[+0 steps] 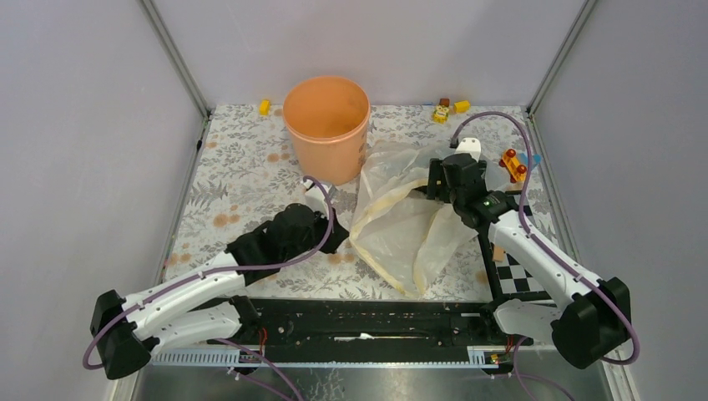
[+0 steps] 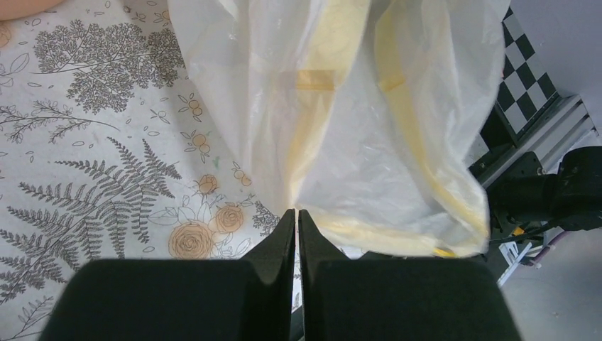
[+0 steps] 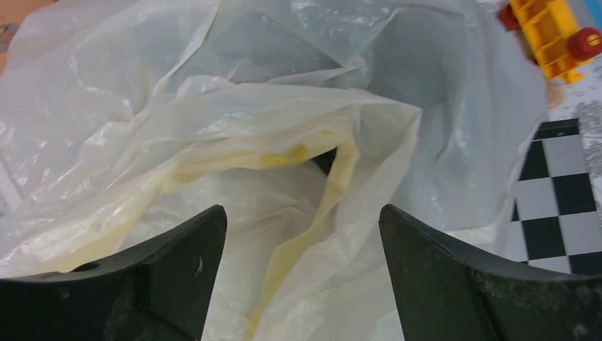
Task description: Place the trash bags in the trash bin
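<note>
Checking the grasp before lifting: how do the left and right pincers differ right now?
The left pincer is shut, seemingly pinching a corner of the trash bag; the right pincer is wide open. The left sits at the bag's edge; the right hangs over its crumpled middle. Both face the same bag.
</note>
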